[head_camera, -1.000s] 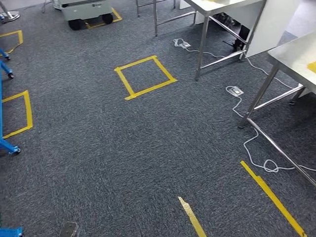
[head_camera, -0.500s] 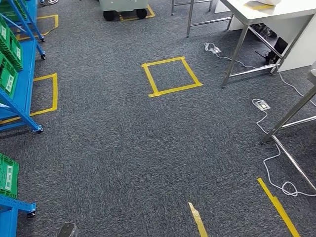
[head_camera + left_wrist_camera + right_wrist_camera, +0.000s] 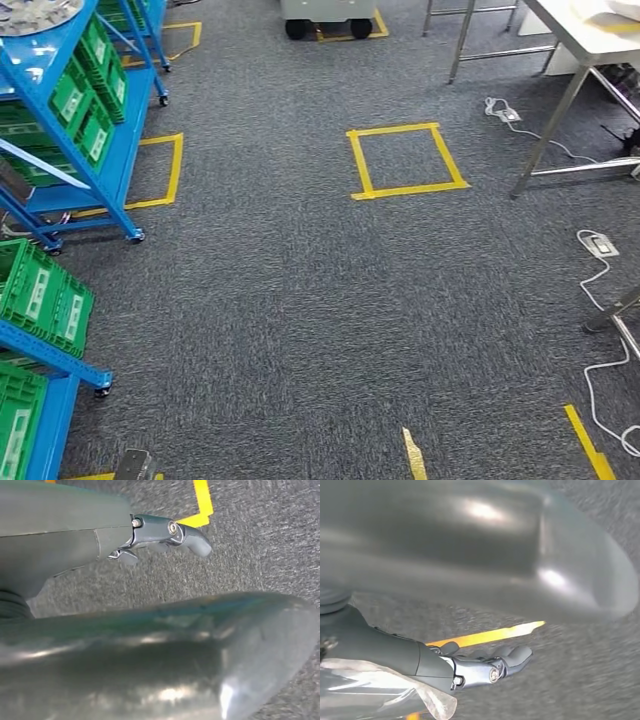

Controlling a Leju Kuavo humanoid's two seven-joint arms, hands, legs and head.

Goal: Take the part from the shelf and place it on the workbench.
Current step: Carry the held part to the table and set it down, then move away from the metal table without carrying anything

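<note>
— Well, what is given by the head view that the wrist views leave out?

— The room is laid out there: a blue shelf (image 3: 127, 150) along the left edge, a nearer shelf (image 3: 47, 425) in front of it, a white-topped table (image 3: 585, 40) at the far right, grey carpet (image 3: 287, 320) between them.

— And from the wrists?

— The hands are seen close, above that carpet. The left hand (image 3: 151, 530) is held out, its fingers (image 3: 190, 537) loosely bent and close together, and nothing is gripped. The right hand (image 3: 471, 669) is posed alike, fingers (image 3: 514, 656) slightly curled, nothing held.

— What can be counted?

— Three shelves are counted, and two floor sockets (image 3: 600, 243) on white cables. One whole tape square (image 3: 407, 160) is marked mid-floor; a second square (image 3: 170, 170) is partly covered by the middle shelf.

— Where is the part?

— Silvery pieces (image 3: 30, 12) are seen on the middle shelf's top board. Whether the part is among them cannot be told. Green bins (image 3: 45, 300) are stacked below.
</note>
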